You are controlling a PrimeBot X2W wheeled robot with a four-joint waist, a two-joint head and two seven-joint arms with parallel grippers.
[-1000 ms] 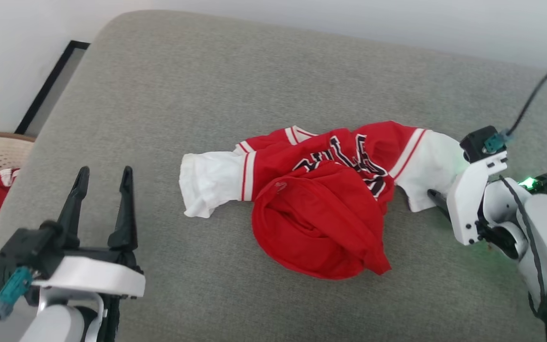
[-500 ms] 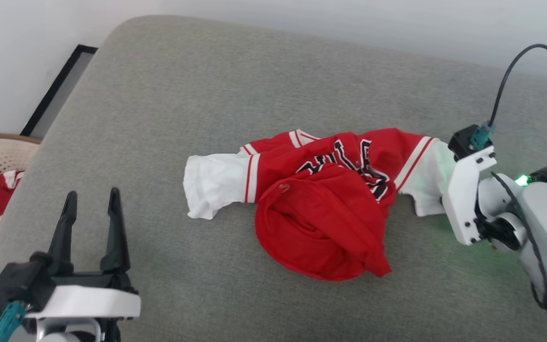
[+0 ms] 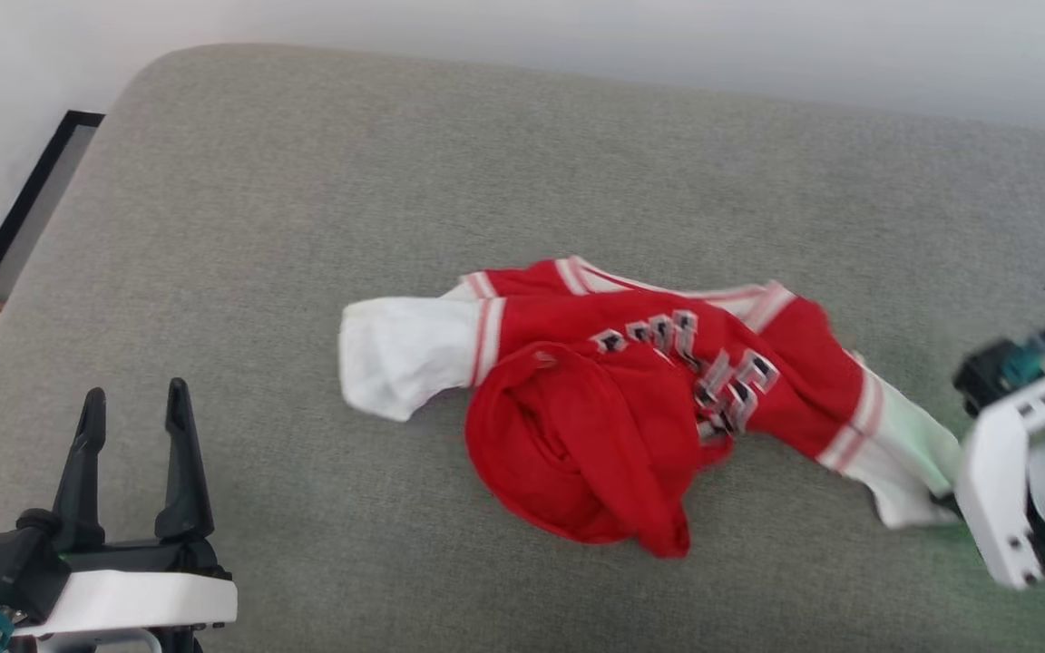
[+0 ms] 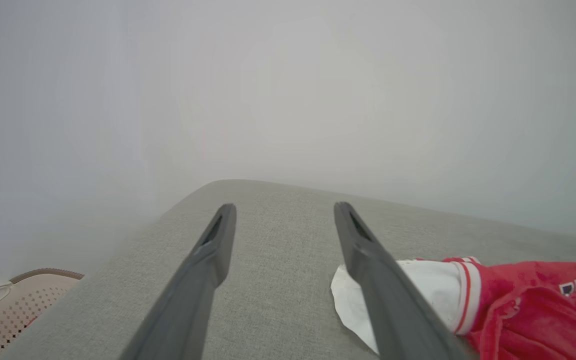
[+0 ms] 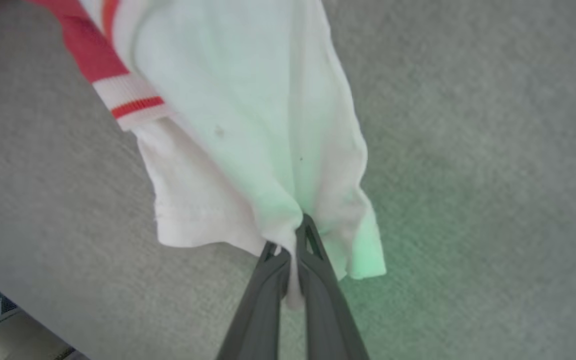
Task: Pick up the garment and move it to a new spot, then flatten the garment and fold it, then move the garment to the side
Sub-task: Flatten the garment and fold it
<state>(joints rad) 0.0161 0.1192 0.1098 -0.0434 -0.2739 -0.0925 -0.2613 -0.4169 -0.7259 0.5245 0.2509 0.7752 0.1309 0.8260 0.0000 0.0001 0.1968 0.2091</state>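
Observation:
The garment (image 3: 631, 399), a red jersey T-shirt with white sleeves and black lettering, lies crumpled across the grey cushion (image 3: 395, 181). Its right white sleeve (image 5: 248, 125) is stretched out toward my right gripper (image 5: 294, 245), which is shut on the sleeve's hem. In the head view that gripper (image 3: 944, 497) sits at the right edge, its fingers mostly hidden behind the white wrist. My left gripper (image 3: 131, 419) stands open at the lower left, above bare cushion. In the left wrist view the open gripper (image 4: 284, 212) has the garment's other white sleeve (image 4: 433, 295) lying just right of it.
The grey cushion ends in a rounded corner at the far left, with a pale wall behind. A beige perforated basket (image 4: 13, 310) with red cloth in it stands off the cushion's left side. A dark-framed panel (image 3: 28, 213) leans by the wall.
My right gripper has shut on the white sleeve and pulled it right and toward me, stretching the garment out. The head camera has shifted. The left gripper stays open.

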